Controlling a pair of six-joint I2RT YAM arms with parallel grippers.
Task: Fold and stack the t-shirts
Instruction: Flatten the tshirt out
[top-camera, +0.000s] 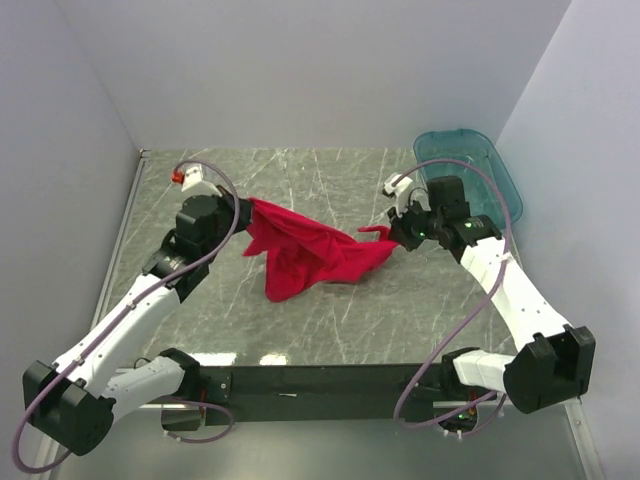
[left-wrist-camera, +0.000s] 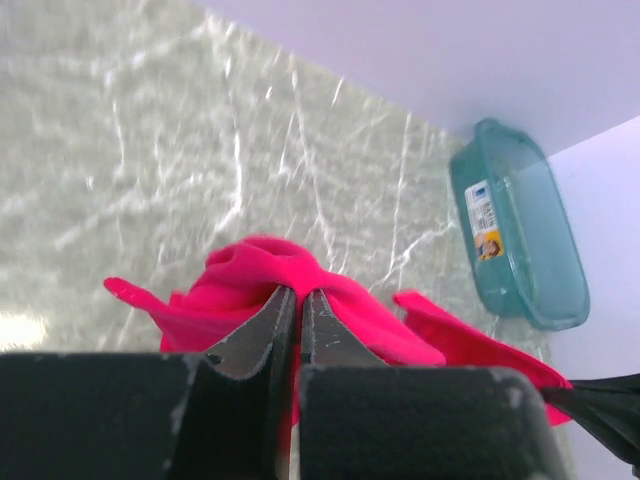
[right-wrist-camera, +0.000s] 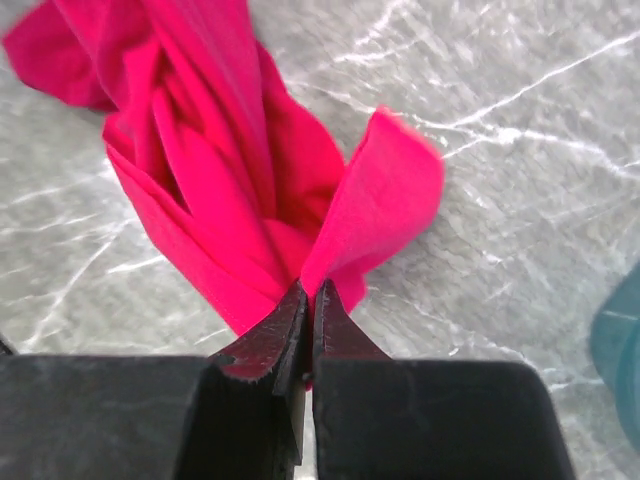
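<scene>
Tech 1: Pale, plain walls (top-camera: 330, 70) enclose the cell on three sides. Floor surface is a grey marble-patterned tabletop (top-camera: 330, 320). Confirm the arm layout.

Tech 2: Confirmed. Two white-and-black arms rise from the near edge. The left arm (top-camera: 130, 320) reaches toward the far left and the right arm (top-camera: 515, 290) toward the far right.

Tech 1: Location of the work item?

Tech 2: One crumpled red fabric t-shirt (top-camera: 305, 255) hangs between the two arms near the centre of the tabletop. It is gathered into bunched folds, and a loose lobe droops toward the near side. From above I cannot tell how much of it lies on the surface.

Tech 1: Other items?

Tech 2: One translucent teal plastic bin (top-camera: 490, 165) sits in the far right corner, just beyond the right arm's wrist and apart from the t-shirt. The left wrist view shows a white label (left-wrist-camera: 483, 220) on its wall.

Tech 1: Status of the left hand (top-camera: 243, 207)?

Tech 2: Its dark fingers (left-wrist-camera: 260, 330) are pressed together, pinching the t-shirt's far-left end.

Tech 1: Status of the right hand (top-camera: 395, 233)?

Tech 2: Same condition. Its fingers (right-wrist-camera: 265, 340) are pressed together on the t-shirt's right end, with a free flap of fabric standing beside the pinch point.
</scene>
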